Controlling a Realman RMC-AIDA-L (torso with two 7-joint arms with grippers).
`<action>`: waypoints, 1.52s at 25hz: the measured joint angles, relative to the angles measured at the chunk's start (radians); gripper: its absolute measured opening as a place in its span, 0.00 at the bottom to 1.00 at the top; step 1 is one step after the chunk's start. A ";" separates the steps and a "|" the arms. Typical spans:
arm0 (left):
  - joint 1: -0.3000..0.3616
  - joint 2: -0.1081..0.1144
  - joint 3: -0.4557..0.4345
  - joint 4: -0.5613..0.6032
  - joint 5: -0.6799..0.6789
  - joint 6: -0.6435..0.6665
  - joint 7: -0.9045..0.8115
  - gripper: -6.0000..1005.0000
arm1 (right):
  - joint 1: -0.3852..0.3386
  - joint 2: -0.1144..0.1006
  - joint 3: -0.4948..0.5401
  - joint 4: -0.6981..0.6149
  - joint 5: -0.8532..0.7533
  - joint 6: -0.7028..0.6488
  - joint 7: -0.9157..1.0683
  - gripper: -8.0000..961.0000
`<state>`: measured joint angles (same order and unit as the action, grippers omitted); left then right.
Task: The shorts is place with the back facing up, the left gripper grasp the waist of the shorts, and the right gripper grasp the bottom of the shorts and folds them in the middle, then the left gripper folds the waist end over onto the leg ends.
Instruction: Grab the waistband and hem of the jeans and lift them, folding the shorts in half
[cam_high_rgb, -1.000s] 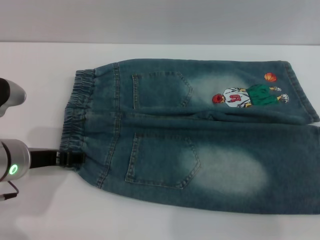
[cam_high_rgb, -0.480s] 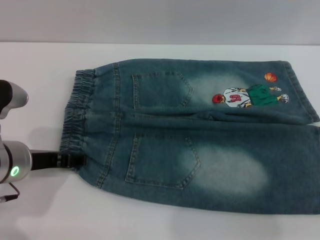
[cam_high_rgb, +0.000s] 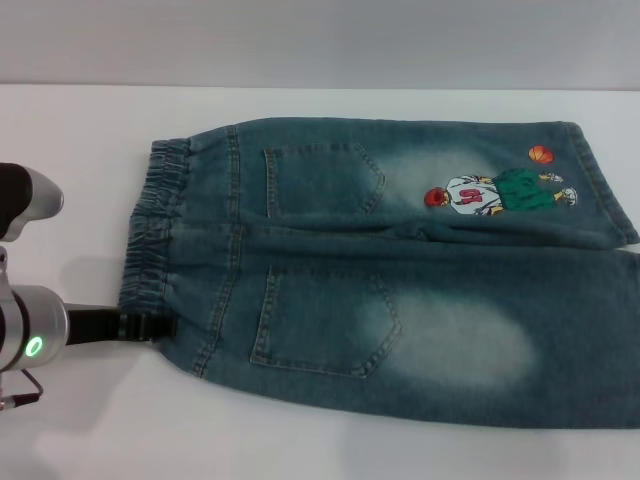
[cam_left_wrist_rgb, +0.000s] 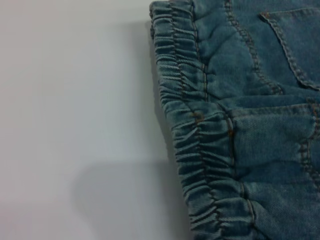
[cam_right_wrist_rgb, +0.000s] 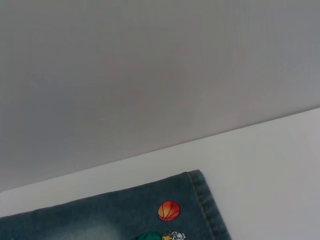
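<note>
At the far left, the left gripper sits at the near corner of the waistband, touching its edge; its fingers are open, not closed on the cloth. The shorts lie flat on the white table, long axis running rightward to the leg ends. The right gripper is out of sight, so the left arm is nearer.

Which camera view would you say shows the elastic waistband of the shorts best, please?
The left wrist view: the gathered waistband runs down the frame, its ribs and stitching plain. The head view shows the whole waistband, with the left gripper at its near corner. The right wrist view shows only a leg hem corner.
</note>
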<state>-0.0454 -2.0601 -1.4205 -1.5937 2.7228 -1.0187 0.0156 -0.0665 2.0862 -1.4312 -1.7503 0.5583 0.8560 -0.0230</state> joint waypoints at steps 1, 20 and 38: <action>0.000 0.000 0.000 0.000 0.000 0.000 0.000 0.79 | 0.000 0.000 0.000 0.000 0.000 0.000 -0.002 0.75; -0.010 0.000 0.039 -0.048 0.002 -0.033 -0.001 0.63 | 0.002 -0.002 0.000 -0.002 0.000 0.002 -0.006 0.75; -0.013 0.002 0.045 -0.091 0.003 -0.065 0.003 0.45 | 0.000 -0.002 0.012 -0.006 0.000 0.099 -0.006 0.75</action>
<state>-0.0588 -2.0585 -1.3759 -1.6852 2.7259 -1.0840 0.0184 -0.0661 2.0847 -1.4188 -1.7560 0.5582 0.9546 -0.0292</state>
